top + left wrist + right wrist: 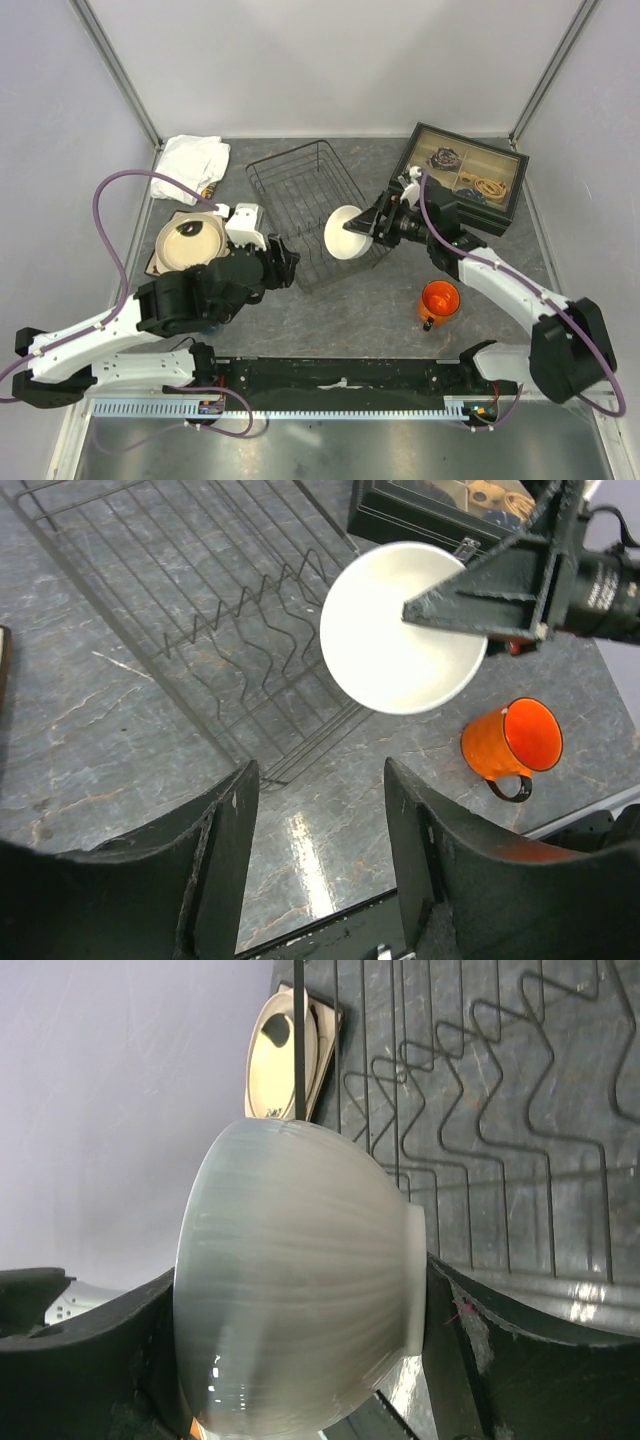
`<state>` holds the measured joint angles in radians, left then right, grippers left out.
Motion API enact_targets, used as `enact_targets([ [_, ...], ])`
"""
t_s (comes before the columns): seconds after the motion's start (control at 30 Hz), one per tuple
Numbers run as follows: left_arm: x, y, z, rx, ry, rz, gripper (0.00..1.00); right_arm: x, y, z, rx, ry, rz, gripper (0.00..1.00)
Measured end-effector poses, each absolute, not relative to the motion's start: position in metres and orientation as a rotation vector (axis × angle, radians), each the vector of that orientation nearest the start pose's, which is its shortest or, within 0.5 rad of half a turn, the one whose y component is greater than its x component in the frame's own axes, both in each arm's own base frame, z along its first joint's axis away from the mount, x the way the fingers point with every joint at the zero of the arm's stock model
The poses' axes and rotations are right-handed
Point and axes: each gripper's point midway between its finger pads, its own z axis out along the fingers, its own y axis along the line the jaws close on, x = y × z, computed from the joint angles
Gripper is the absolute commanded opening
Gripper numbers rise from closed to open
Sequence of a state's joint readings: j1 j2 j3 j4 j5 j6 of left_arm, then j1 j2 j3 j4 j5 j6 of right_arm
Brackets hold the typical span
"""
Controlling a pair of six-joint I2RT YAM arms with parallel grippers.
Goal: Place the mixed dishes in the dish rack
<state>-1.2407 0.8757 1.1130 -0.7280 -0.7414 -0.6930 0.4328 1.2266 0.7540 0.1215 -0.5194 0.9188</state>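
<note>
Overhead; wrist close-ups sharing white bowl (pixel 380 650)

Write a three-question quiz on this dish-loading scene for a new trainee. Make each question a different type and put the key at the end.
1. Multiple choice. The white bowl is:
A) lying flat in the dish rack
B) held by the right gripper
C) held by the left gripper

2. True or false. The orange mug stands on the table, outside the dish rack.

3. Fill in the blank. The left gripper's jaws are ____ and there is nothing between them.

Key
1. B
2. True
3. open
</note>
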Motion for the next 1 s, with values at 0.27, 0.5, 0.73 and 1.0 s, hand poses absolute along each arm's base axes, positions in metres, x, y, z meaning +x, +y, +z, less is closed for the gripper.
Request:
enact_targets([
  [0.27,0.175,-0.196,0.291,0.075,1.980,-0.470,0.60,0.346,0.287,0.215,0.052,2.137,1.318,0.43],
  [0.5,0.172,-0.184,0.286,0.053,1.990,-0.459,0.60,0.403,0.314,0.228,-0.037,2.099,1.303,0.46],
  [0.73,0.170,-0.176,0.285,0.038,1.996,-0.455,0.60,0.454,0.339,0.219,-0.104,2.091,1.275,0.46],
  [1.0,0.169,-0.170,0.281,0.040,2.004,-0.427,0.60,0.493,0.359,0.190,-0.187,2.135,1.168,0.49],
])
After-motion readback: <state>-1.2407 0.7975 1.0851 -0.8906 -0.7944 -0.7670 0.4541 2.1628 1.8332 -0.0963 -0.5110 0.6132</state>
